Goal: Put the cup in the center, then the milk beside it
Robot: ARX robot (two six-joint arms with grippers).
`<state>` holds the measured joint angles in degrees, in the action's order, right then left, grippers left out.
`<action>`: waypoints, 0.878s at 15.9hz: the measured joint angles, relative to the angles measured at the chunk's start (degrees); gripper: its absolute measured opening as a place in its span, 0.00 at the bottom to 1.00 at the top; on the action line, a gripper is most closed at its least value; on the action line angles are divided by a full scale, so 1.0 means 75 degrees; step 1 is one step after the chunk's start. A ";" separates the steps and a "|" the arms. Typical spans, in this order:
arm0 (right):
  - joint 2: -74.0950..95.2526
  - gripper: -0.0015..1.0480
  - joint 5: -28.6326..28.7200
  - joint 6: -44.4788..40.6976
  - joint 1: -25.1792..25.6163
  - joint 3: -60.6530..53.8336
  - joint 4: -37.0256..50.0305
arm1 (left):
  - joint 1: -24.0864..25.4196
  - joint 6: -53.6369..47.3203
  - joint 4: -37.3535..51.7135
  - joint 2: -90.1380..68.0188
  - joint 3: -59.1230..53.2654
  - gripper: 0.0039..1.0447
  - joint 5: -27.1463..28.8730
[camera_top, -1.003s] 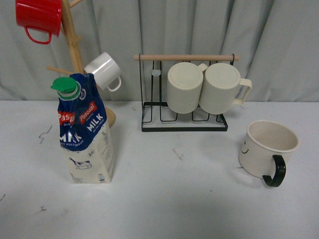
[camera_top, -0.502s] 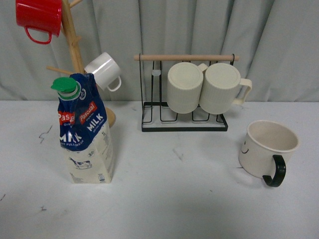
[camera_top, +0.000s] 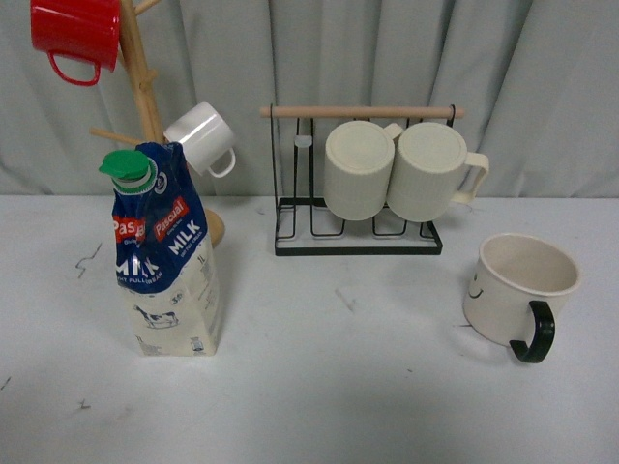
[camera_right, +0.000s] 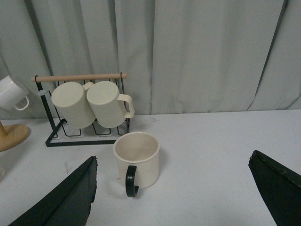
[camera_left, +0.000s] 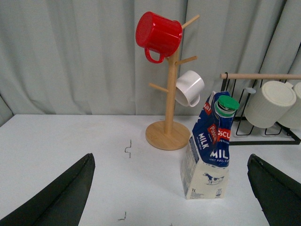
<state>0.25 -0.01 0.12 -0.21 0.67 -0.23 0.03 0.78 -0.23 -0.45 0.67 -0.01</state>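
The cup (camera_top: pixel 511 288), a wide cream mug with a black handle and a small smiley face, stands upright on the table's right side. It also shows in the right wrist view (camera_right: pixel 137 157), handle toward the camera. The milk (camera_top: pixel 166 253), a blue and cream carton with a green cap, stands upright on the left; it also shows in the left wrist view (camera_left: pixel 209 147). My left gripper (camera_left: pixel 174 197) is open and empty, short of the carton. My right gripper (camera_right: pixel 176 195) is open and empty, short of the cup. Neither arm shows in the front view.
A wooden mug tree (camera_top: pixel 145 97) behind the milk carries a red mug (camera_top: pixel 75 34) and a small white mug (camera_top: pixel 203 138). A black wire rack (camera_top: pixel 358 237) at the back middle holds two ribbed cream mugs (camera_top: pixel 395 170). A grey curtain closes the back.
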 joint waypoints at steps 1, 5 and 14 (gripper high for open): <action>0.0000 0.94 0.0000 0.0000 0.0000 0.0000 0.0000 | 0.0000 0.0000 0.0000 0.0000 0.0000 0.94 0.0003; 0.0000 0.94 0.0000 0.0000 0.0000 0.0000 0.0000 | 0.0000 0.0000 0.0000 0.0000 0.0000 0.94 0.0000; 0.0000 0.94 0.0000 0.0000 0.0000 0.0000 0.0000 | -0.0003 0.0000 0.0000 0.0000 0.0000 0.94 0.0003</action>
<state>0.25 -0.01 0.12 -0.21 0.67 -0.23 0.01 0.78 -0.23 -0.45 0.67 0.01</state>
